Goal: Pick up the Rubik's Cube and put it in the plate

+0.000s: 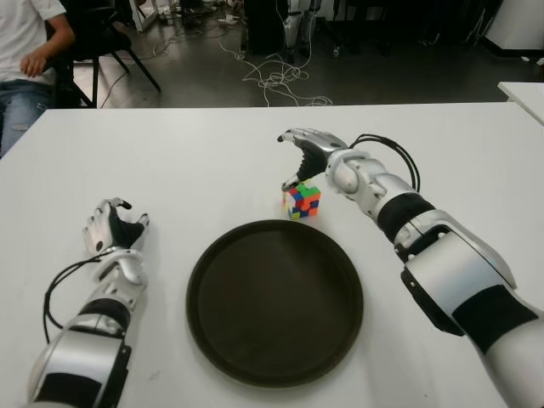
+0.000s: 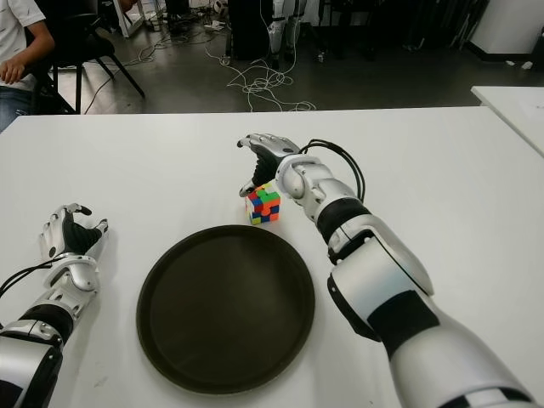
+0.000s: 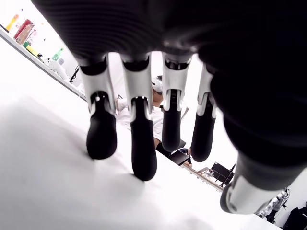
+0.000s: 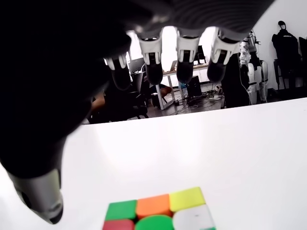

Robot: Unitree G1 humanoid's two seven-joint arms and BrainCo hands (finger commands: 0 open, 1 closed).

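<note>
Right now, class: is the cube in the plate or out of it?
Out. The cube sits on the table beyond the plate's far rim, under the open right hand.

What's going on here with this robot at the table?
The robot's right hand hovers open just above and behind the Rubik's Cube, which sits on the white table beyond the dark round plate. Nothing is grasped yet, and the plate is empty. The left hand shows idle left of the plate, fingers loose.
</note>
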